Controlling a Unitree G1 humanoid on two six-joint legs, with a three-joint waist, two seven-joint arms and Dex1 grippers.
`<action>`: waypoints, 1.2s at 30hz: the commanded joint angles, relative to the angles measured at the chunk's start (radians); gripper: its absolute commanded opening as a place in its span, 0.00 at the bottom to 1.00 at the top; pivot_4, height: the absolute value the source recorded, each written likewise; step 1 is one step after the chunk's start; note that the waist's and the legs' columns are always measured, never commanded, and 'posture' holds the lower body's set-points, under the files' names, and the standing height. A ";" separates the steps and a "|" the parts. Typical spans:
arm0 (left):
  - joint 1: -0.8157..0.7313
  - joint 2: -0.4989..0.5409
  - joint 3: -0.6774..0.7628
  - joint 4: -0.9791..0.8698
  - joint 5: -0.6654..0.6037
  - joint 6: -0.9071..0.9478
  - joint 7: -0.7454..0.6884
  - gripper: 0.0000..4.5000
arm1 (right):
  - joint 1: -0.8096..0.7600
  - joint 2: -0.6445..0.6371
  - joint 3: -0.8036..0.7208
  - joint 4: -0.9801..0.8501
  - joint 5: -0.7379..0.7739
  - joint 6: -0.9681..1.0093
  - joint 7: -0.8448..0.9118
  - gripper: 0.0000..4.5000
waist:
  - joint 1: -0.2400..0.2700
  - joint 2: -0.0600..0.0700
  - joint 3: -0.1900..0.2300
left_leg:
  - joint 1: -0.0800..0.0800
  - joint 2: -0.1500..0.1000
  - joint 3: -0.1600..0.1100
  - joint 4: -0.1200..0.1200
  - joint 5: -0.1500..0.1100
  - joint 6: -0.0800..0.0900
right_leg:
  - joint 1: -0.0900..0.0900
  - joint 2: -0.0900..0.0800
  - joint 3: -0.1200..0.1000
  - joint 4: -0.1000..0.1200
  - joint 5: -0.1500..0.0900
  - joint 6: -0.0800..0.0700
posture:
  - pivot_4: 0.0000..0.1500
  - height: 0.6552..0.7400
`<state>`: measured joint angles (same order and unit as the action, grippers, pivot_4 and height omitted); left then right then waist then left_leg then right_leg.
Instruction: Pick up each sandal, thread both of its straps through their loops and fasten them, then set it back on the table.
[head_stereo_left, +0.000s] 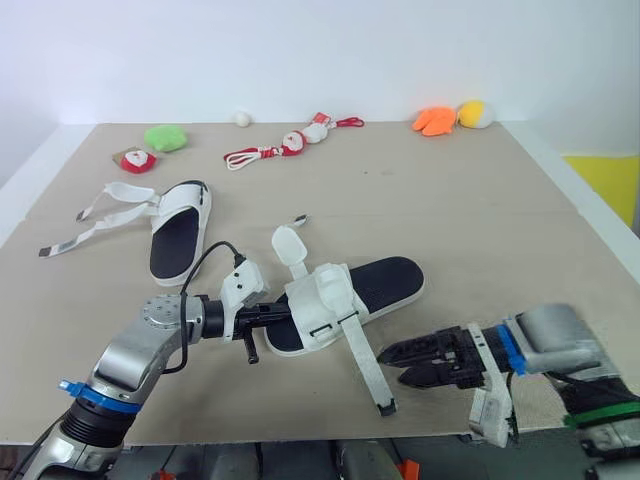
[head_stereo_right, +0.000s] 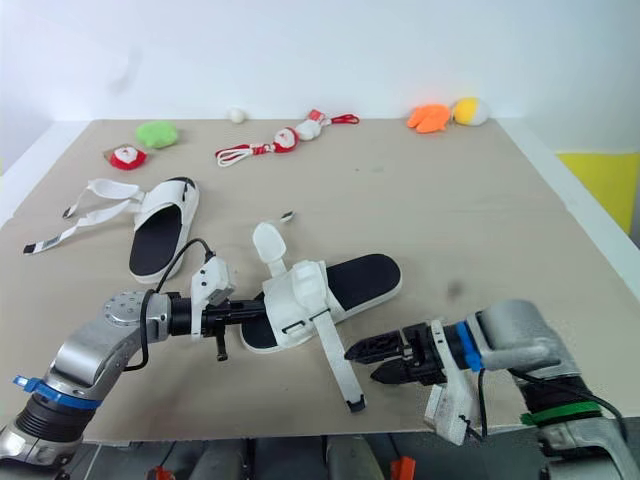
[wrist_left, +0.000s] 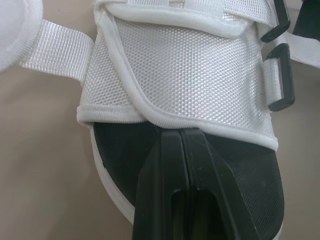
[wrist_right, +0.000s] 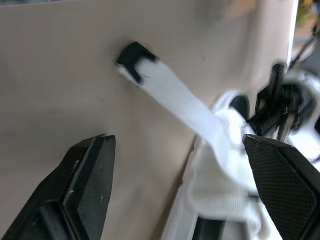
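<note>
Firstly, left gripper (head_stereo_left: 262, 318) pressed together, tips on footbed (wrist_left: 240, 165) under upper (wrist_left: 190, 65) of sandal (head_stereo_left: 390, 278), which lay flat on table (head_stereo_left: 450, 200), near front. Right gripper (head_stereo_left: 392, 364) spread, just beside loose strap (head_stereo_left: 367, 365), apart from it. Judged: sandal light, sole stiffish; webbing limp, floppy, so best pinched near black tip (wrist_right: 132, 57), then fed to loops (wrist_left: 280, 75). Second sandal (head_stereo_left: 180, 235) lay far left, unstrapped.
</note>
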<state>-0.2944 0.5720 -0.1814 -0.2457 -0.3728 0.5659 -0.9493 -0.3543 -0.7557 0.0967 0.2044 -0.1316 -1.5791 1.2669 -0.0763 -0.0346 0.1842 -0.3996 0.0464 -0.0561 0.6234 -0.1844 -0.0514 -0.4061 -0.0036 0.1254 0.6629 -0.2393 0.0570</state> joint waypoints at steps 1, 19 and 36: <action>0.007 0.001 -0.014 -0.003 -0.003 0.008 -0.006 0.00 | 0.009 0.018 -0.015 0.010 -0.148 -0.035 -0.098 0.97 | 0.000 -0.001 0.000 | 0.001 0.000 0.000 0.000 0.000 0.000 | 0.001 0.000 0.001 0.000 0.000 0.000 | 1.00 1.00; -0.011 0.013 -0.013 0.023 0.009 -0.005 -0.034 0.00 | 0.043 -0.009 0.052 -0.074 -0.430 -0.035 -0.485 0.63 | -0.002 -0.003 -0.003 | 0.009 0.000 0.000 -0.006 0.000 0.000 | 0.006 0.000 0.001 0.000 -0.002 -0.005 | 1.00 1.00; -0.025 0.015 -0.007 0.047 0.023 -0.029 -0.033 0.00 | -0.072 -0.442 0.574 -0.309 0.366 0.488 -0.434 0.01 | -0.001 0.000 0.000 | 0.008 -0.002 0.003 -0.006 0.000 0.000 | 0.004 -0.002 0.005 0.000 -0.003 -0.005 | 1.00 1.00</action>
<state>-0.3158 0.5760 -0.1920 -0.2089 -0.3626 0.5421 -0.9892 -0.4035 -1.1845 0.6681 -0.0486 0.0916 -1.1821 0.7885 -0.0778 -0.0342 0.1838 -0.3918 0.0447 -0.0531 0.6180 -0.1842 -0.0516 -0.4020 -0.0058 0.1304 0.6631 -0.2421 0.0519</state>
